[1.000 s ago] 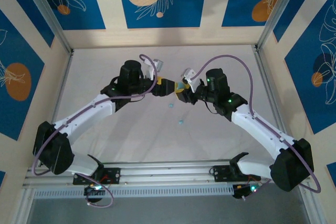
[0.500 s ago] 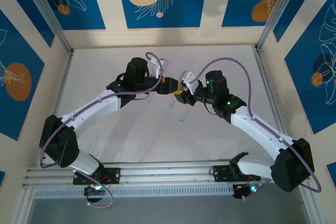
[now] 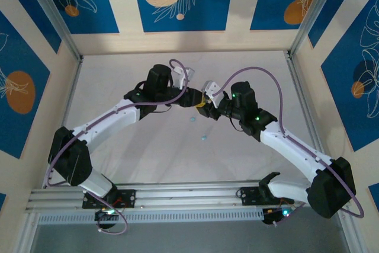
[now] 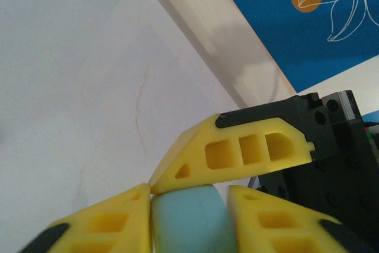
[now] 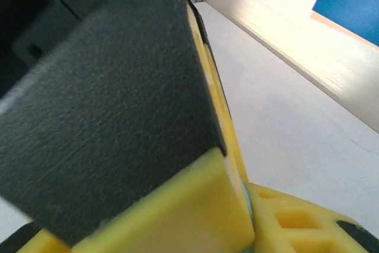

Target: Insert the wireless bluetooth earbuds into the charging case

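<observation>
Left claw [image 3: 196, 99] was clamped on the light-blue charging case [image 4: 189, 222] over the worktop [image 3: 148, 155] centre, right claw [image 3: 208, 106] nose-to-nose, grip untellable; loose blue earbuds [image 3: 192, 119] lay just nearward, equally near both arms.

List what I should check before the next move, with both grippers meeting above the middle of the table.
1. Left gripper grasp on the light blue rounded plastic case: ok, it sits between the gripper's yellow fingers.
2. Right gripper close to that case: ok, one of its fingers is just above it.
3. Right gripper carrying an earbud: cannot tell.
4. Case lid open: cannot tell.
5. All earbuds inserted: not ok, two small light blue earbuds lie loose on the white table.
</observation>
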